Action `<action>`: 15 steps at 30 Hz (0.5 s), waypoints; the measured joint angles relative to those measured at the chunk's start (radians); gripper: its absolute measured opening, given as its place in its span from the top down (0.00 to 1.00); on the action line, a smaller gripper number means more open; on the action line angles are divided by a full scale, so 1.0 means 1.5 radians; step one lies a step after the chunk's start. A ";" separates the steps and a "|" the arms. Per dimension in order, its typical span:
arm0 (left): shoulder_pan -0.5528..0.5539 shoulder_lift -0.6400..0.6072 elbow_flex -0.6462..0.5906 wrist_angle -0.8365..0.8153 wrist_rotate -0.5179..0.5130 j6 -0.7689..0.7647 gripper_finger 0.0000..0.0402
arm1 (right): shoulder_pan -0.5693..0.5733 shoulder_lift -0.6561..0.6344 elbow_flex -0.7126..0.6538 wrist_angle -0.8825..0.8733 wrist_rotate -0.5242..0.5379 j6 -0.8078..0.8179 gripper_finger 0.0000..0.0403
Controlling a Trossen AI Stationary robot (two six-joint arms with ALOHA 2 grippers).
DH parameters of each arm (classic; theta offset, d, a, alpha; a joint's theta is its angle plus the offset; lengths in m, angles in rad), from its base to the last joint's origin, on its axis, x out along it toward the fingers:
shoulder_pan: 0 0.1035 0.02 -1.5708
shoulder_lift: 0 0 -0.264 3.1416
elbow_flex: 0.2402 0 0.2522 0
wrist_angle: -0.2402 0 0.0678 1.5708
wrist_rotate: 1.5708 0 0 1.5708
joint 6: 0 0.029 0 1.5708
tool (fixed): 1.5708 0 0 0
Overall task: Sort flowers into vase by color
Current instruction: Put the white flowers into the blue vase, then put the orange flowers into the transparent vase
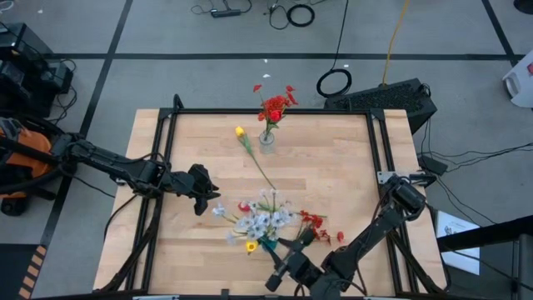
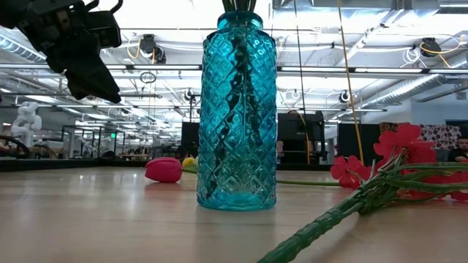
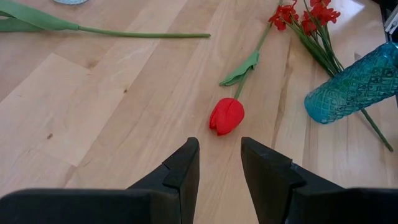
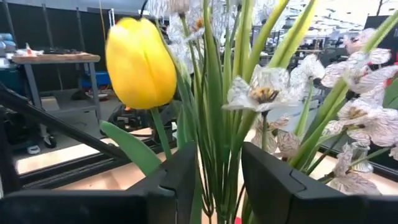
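Flowers: red tulip (image 3: 227, 116) lying loose beside blue vase (image 3: 354, 87), left gripper (image 3: 220, 163) just short of it, fingers narrowly parted, empty. Probably light, floppy, bloom crushable; best pinched mid-stalk. Right gripper (image 4: 219, 180) parted around stems in the vase.

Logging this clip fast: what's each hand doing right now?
Left hand: open, empty, above the table near the red tulip.
Right hand: fingers either side of the stems in the blue vase; grip cannot be told.
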 joint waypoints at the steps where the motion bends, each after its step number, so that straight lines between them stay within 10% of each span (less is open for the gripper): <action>1: 0.000 0.000 0.000 0.000 0.000 0.000 0.69 | 0.001 0.000 0.000 0.001 -0.001 0.001 0.70; 15: 0.000 0.000 0.000 0.000 0.014 0.000 0.69 | 0.081 -0.037 0.000 0.010 0.084 -0.080 0.71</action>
